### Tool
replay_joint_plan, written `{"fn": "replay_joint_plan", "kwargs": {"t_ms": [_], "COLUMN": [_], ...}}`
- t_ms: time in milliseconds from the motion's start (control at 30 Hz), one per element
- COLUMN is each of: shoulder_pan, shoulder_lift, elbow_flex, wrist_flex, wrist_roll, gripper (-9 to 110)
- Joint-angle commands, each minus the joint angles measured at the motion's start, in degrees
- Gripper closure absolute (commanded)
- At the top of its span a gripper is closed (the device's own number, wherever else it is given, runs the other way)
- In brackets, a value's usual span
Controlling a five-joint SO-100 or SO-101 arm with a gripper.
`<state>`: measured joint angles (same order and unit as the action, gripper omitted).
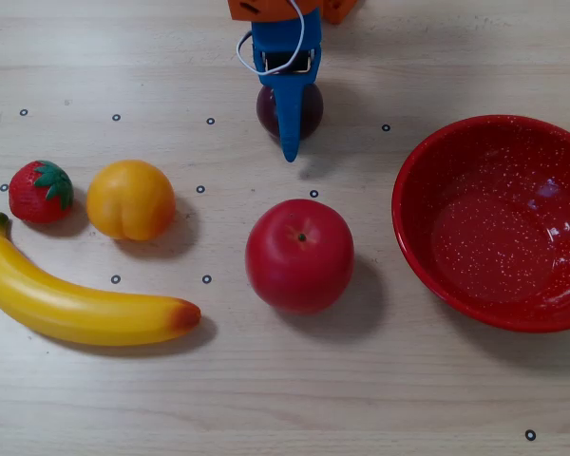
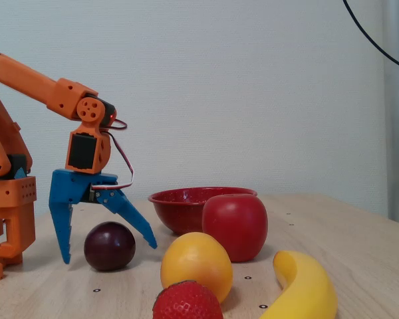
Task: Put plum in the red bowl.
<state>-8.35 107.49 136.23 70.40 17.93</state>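
1. the tool point(image 2: 106, 251) stands spread wide and holds nothing; in the fixed view its two tips hang low on either side of the plum point(image 2: 110, 246), which sits on the worktop point(image 1: 380, 399) right between them, not yet squeezed.
2. the plum is round and glossy, so if the jaws shut off-centre or too high on its curve, it could squirt out and roll across the worktop.
3. in the overhead view the tool point(image 1: 290, 133) covers the middle of the plum point(image 1: 311, 106), so sideways centring cannot be judged from there; a skewed close might only nudge the fruit.
4. the straight finger's tip looks close to the worktop; dropping lower could jam it against the wood before the grip lands.
5. the red bowl point(image 1: 427, 161) lies well off to one side of the tool, with the apple point(image 1: 300, 255) out ahead of its tips; a low carry could clip the bowl's rim, and a weak grip could drop the plum short.
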Motion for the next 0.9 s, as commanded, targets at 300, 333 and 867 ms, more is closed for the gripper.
{"fn": "replay_joint_plan", "kwargs": {"t_ms": [300, 333, 867], "shoulder_pan": [1.3, 1.5, 4.0], "shoulder_lift": [-0.2, -0.5, -2.5], "elbow_flex": [0.0, 0.1, 1.0], "wrist_flex": [-4.3, -4.7, -9.8], "wrist_roll": [1.5, 1.5, 0.9], "gripper": [47, 47, 46]}}
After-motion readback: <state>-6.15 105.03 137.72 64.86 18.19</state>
